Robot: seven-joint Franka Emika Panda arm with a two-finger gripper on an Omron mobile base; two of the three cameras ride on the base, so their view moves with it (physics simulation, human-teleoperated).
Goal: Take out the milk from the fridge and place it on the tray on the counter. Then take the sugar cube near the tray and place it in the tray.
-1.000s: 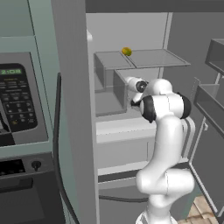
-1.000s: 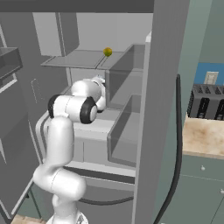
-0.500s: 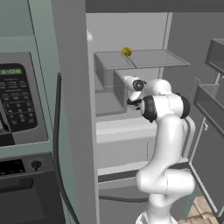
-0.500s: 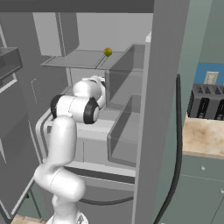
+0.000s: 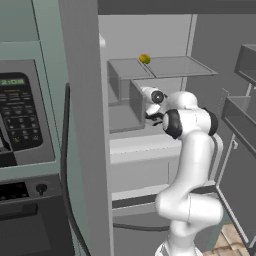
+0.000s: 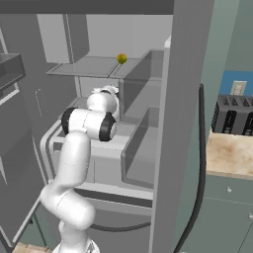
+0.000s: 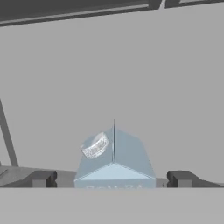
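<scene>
In the hand view the milk (image 7: pixel 114 162), a small pale carton with a gabled top and a round cap, stands straight ahead against the fridge's grey back wall. My gripper (image 7: pixel 111 180) is open. One dark fingertip (image 7: pixel 41 178) is to the carton's left and the other to its right, each with a gap to it. In the base views my hand (image 5: pixel 152 96) (image 6: pixel 105 94) reaches into the open fridge (image 5: pixel 150 35) (image 6: pixel 99 34) under a thin shelf; the fingers are hidden there. The tray and sugar cube are out of view.
A small yellow-green fruit (image 5: pixel 144 58) (image 6: pixel 121 59) lies on the shelf above my hand. Boxy grey drawers (image 5: pixel 122 107) flank the hand. The oven keypad (image 5: pixel 20 112) is at left. The beige counter (image 6: pixel 230 155) with a dark toaster (image 6: pixel 234 121) lies beyond the fridge's side wall.
The arm's elbow has shifted only slightly. The hand stays at the same spot under the fridge shelf.
</scene>
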